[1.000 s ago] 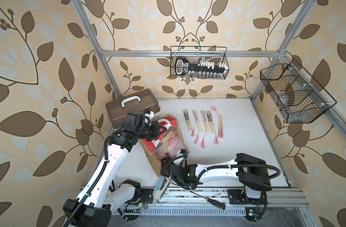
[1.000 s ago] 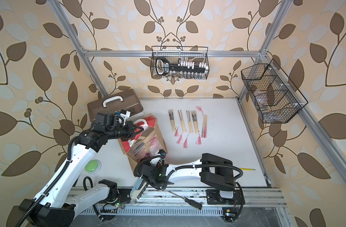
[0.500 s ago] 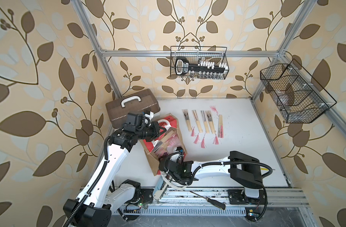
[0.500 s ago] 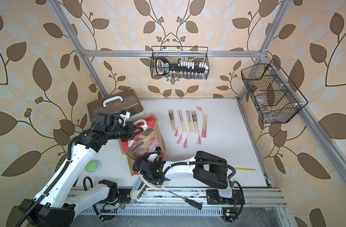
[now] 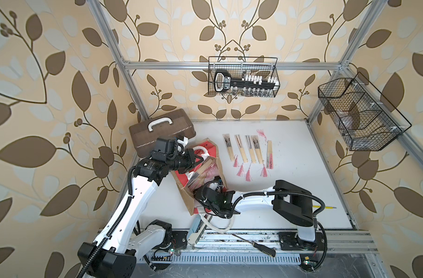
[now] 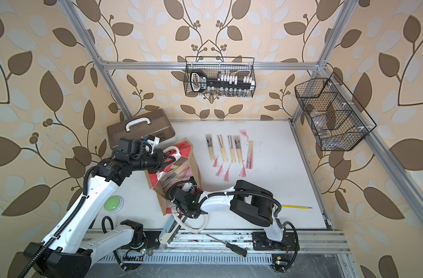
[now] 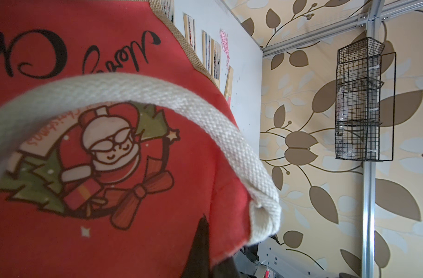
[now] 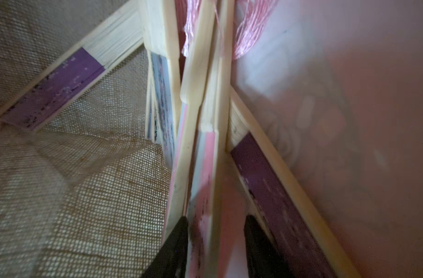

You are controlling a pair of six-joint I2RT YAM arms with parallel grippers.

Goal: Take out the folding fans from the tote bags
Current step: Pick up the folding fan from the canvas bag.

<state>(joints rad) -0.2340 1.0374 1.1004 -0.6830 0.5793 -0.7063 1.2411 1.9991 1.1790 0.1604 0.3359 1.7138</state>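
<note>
Your left hand (image 5: 198, 159) is clamped on the rim of the tote bag (image 5: 213, 151). Your right hand (image 8: 216, 219), part-open inside, straddles a pink folding fan (image 8: 202, 173). Close, then lift straight out.

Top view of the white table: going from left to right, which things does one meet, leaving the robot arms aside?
Brown plastic case with a white handle → brown jute tote bag with red panels → row of five closed bamboo folding fans with pink tassels → thin yellow pencil-like stick.
</note>
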